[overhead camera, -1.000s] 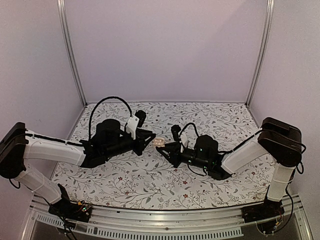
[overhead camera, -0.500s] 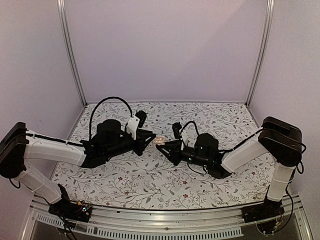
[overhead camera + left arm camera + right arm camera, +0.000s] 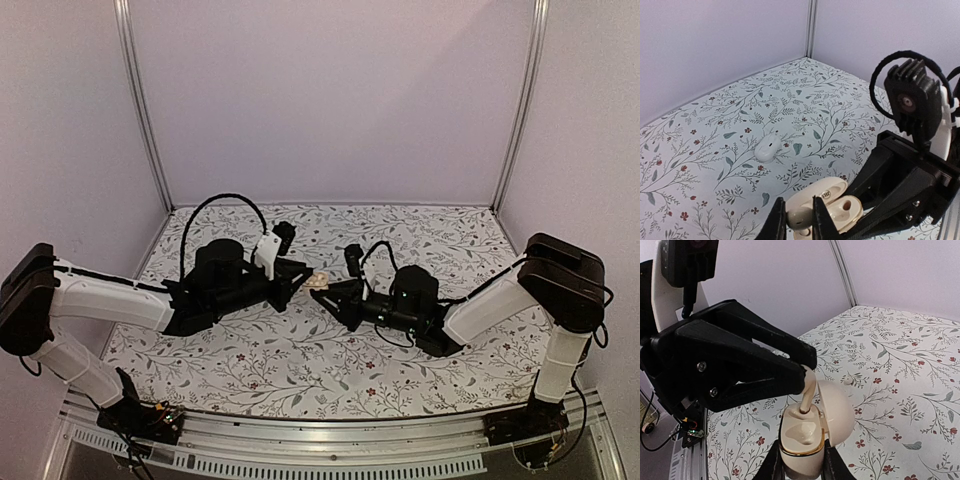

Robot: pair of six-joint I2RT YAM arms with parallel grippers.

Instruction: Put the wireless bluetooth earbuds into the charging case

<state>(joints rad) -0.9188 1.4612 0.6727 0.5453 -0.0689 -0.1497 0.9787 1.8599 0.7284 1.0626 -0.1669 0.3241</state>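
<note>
My right gripper (image 3: 803, 462) is shut on the charging case (image 3: 801, 432), a cream-white case with a gold rim, held upright with its lid (image 3: 838, 411) swung open. My left gripper (image 3: 799, 223) is shut on one white earbud (image 3: 800, 216). The earbud's stem (image 3: 808, 394) points down into the far socket of the case; the near socket is empty. In the top view both grippers meet at the case (image 3: 318, 282) above the table's middle. A second earbud (image 3: 767, 148) lies loose on the floral table, beyond the case.
The floral tablecloth (image 3: 330, 365) covers the table, with lilac walls at the back and sides and metal posts in the rear corners (image 3: 140, 110). The left gripper's black fingers (image 3: 740, 362) fill the left of the right wrist view.
The right gripper has barely moved, still holding the open case up to the left gripper. The earbud's stem now sits in the case's socket. The left arm barely moved.
</note>
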